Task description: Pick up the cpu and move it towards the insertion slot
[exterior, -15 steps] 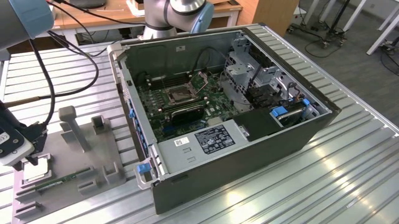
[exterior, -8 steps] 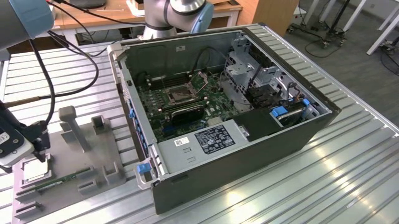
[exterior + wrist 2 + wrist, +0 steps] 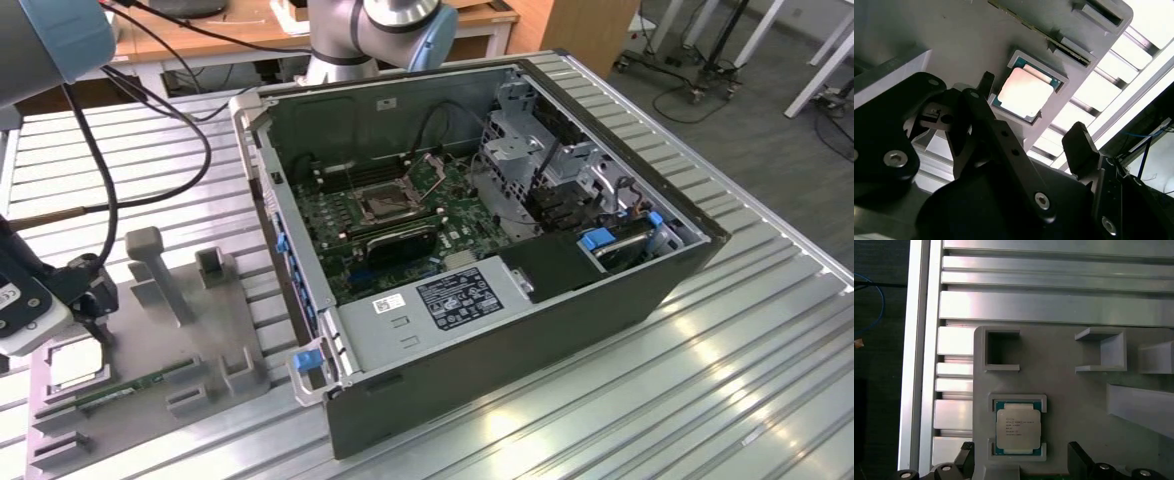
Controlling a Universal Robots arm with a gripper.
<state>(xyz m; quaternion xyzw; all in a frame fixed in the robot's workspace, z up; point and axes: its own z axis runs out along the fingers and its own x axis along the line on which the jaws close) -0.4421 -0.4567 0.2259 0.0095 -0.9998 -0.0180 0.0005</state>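
Pre-grasp: claw (image 3: 1031, 104) spread wide above the cpu (image 3: 1018, 427), untouched in its gray fixture (image 3: 1054, 390) pocket, at 8 o'clock from the insertion slot (image 3: 378, 203) in the exterior view; the grasp likely calls for a centred, level descent.

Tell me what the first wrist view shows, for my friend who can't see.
A silvery square cpu lies in its pocket on a grey holder plate, which rests on a ribbed metal table. The open tool hangs above it, one dark fingertip on each side.
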